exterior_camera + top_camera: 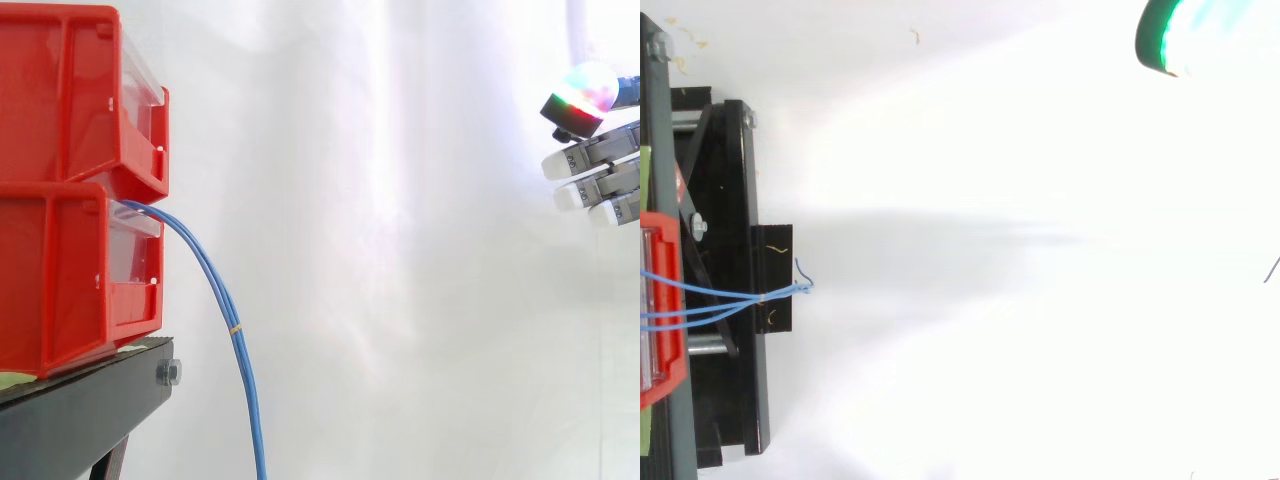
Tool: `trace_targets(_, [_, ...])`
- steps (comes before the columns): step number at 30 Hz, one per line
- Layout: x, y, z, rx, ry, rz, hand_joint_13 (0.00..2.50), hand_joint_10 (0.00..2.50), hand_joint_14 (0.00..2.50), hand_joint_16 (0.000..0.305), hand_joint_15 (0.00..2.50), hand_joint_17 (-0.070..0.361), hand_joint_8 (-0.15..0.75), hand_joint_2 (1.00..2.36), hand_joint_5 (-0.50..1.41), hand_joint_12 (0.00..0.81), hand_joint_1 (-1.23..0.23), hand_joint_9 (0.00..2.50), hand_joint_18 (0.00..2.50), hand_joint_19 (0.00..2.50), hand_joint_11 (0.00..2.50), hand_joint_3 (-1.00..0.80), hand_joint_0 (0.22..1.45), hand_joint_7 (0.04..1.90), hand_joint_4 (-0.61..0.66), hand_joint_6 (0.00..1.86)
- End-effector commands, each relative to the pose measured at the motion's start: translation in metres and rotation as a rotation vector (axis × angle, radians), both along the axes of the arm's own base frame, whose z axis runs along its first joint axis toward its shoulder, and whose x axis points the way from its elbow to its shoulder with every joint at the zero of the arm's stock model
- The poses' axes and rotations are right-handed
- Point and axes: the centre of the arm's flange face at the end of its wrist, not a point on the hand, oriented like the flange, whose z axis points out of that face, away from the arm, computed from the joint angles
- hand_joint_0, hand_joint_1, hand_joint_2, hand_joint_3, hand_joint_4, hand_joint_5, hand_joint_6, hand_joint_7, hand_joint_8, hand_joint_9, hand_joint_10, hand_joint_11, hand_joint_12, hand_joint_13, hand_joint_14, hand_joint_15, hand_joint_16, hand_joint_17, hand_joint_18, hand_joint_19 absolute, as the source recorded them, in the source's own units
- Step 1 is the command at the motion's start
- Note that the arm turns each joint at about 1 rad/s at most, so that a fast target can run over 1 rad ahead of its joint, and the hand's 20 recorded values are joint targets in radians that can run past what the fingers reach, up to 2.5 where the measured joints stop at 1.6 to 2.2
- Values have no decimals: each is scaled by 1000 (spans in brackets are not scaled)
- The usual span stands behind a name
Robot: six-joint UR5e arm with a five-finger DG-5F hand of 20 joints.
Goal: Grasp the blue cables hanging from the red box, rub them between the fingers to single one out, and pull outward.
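From the side you see two stacked red plastic bins [60, 190] on a black metal stand [80, 410]. The thin blue cables [225, 310] leave the open front of the lower bin, arch out past the stand's edge and hang down close together to the bottom of the frame, bound by a small yellow band [236, 328].

From above you get what that level look hides: the cables [710, 300] come out of the bin as separate strands spread apart, then converge over the stand's front edge into one bunch.

The side view gives you the robot hand [610, 160] at the right edge, high up and well apart from the cables, in front of the white curtain [400, 250]. Its fingers [585, 163] stretch out straight toward the bins, stacked one above another, with a glowing fingertip pad [590, 88] over them. The hand is spread and empty, touching nothing. From above, one green-and-cyan pad [1200, 35] sits in the top right corner, far from the cable bunch.
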Motion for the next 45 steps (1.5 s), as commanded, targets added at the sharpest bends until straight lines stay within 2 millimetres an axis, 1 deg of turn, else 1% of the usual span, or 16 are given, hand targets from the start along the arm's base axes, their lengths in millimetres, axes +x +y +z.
trace_targets(1, [0,0,0,0,0,0,0,0,3,64,124,144,252,1000,-272,387,-463,29,0,152,0,-500,456,667,185,501])
trace_targets(3, [0,0,0,0,0,0,0,0,3,64,118,143,254,1000,-270,386,-479,47,0,145,0,-500,460,666,189,501])
trace_targets(7, [0,0,0,0,0,0,0,0,2,62,111,140,248,1000,-265,379,-620,65,0,137,0,-500,471,665,192,501])
trace_targets(12, [-1,-2,0,0,0,-3,0,0,3,60,116,135,250,1000,-254,378,-678,106,0,140,0,-500,484,671,215,501])
trace_targets(15, [0,1,0,-4,1,2,55,0,2,53,75,119,248,1000,-244,368,-767,157,0,0,0,-500,522,647,215,501])
trace_targets(21, [5,1,-5,-32,5,-34,0,0,2,49,80,110,227,1000,-243,340,-782,91,0,0,0,-500,548,666,202,501])
trace_targets(23, [11,2,-9,-64,-5,-60,0,0,2,49,75,110,227,1000,-240,337,-782,95,0,0,0,-500,550,670,205,501])
trace_targets(25, [16,5,-6,-86,-35,-68,4,0,2,49,45,111,234,1000,-228,343,-803,144,0,0,0,-500,549,643,224,501])
trace_targets(28, [31,10,-11,-124,-86,-81,10,0,0,50,44,113,236,1000,-222,348,-792,170,0,0,0,-500,536,638,236,501])
trace_targets(31, [49,14,-34,-132,-101,-80,16,0,0,51,42,114,247,1000,-218,354,-781,203,0,0,0,-500,518,638,249,501])
trace_targets(35, [64,24,-60,-134,-94,-63,26,0,0,52,46,116,255,1000,-212,360,-762,243,0,0,0,-500,501,642,264,501])
trace_targets(37, [67,28,-66,-133,-87,-58,27,0,0,52,49,116,258,1000,-210,361,-758,248,0,0,0,-500,499,641,265,501])
trace_targets(38, [72,32,-77,-134,-71,-58,28,0,0,52,51,116,258,1000,-209,362,-754,250,0,0,0,-500,498,645,266,501])
trace_targets(41, [79,34,-90,-131,-62,-67,31,0,2,52,55,117,261,1000,-208,364,-744,255,0,0,0,-500,495,645,267,501])
trace_targets(43, [99,41,-103,-131,-79,-77,34,0,0,52,55,117,262,1000,-208,364,-738,260,0,0,0,-500,493,646,268,501])
trace_targets(45, [104,43,-107,-131,-73,-74,38,0,0,52,52,117,264,1000,-207,365,-725,263,0,0,0,-500,491,645,268,501])
